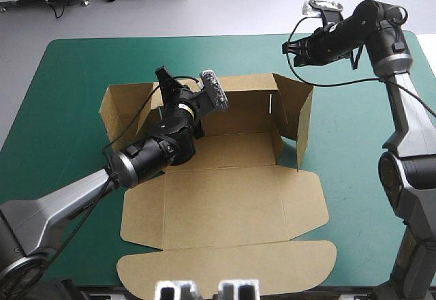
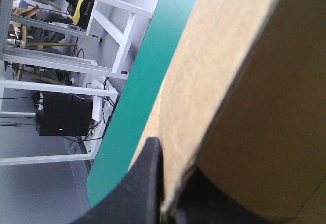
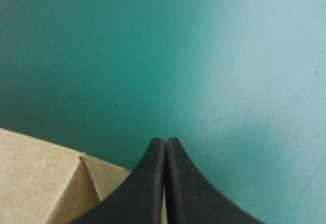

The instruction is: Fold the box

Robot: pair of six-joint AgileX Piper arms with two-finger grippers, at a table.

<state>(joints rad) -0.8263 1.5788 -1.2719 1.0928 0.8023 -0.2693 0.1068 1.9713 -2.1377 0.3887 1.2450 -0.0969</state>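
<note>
Partly folded: box [image 1: 225, 198], brown, mid-table on the teal-green cover [image 1: 68, 95]. Far and right walls raised; left wall leaning outward, apparently not tucked; lid and near flaps flat toward the near edge. Arms: left gripper [image 1: 165, 80] reaches forward across the tray floor, black fingers pinched on the far wall; right gripper [image 1: 294, 49] held high beyond the box's far right corner, fingers pressed together, empty.

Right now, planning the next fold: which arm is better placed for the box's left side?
Left: the left gripper clamps the box's far wall near its left end; the right gripper hangs shut above the far right corner.
</note>
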